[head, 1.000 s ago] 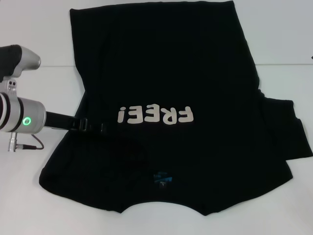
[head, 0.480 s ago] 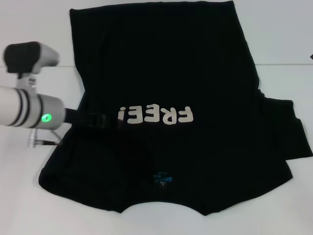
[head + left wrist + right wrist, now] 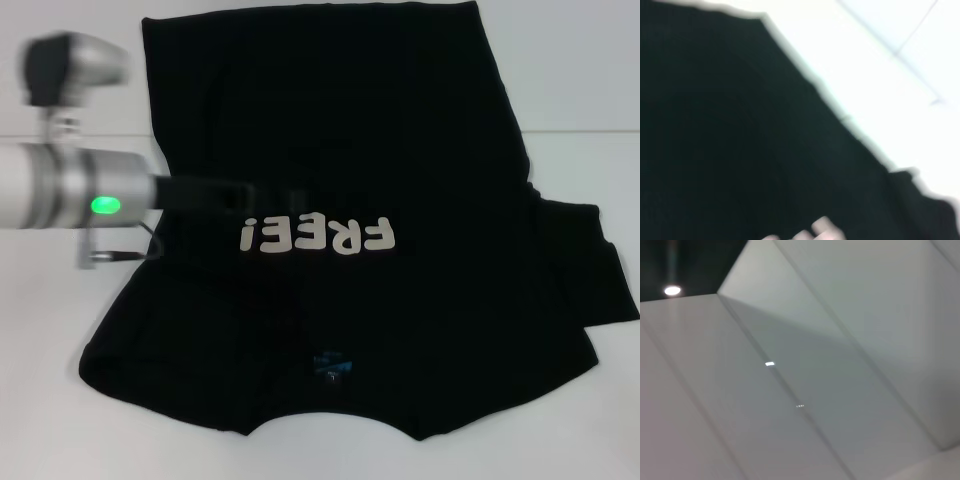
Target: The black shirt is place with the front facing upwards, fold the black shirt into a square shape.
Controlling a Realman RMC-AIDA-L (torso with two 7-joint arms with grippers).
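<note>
I see the large black fabric T-shirt point(image 3: 340, 230) lying flat on the white tabletop point(image 3: 70, 420), front side up, with the white "FREE!" lettering point(image 3: 318, 235) near its middle and a small blue neck label point(image 3: 330, 362) close to the edge nearest to me. On my left side its sleeve is folded in over the body; the right sleeve point(image 3: 590, 265) lies spread out. My left tool point(image 3: 265, 195) reaches over the shirt just beside the lettering; I cannot tell if its fingers are spread or closed. My right tool is out of sight.
</note>
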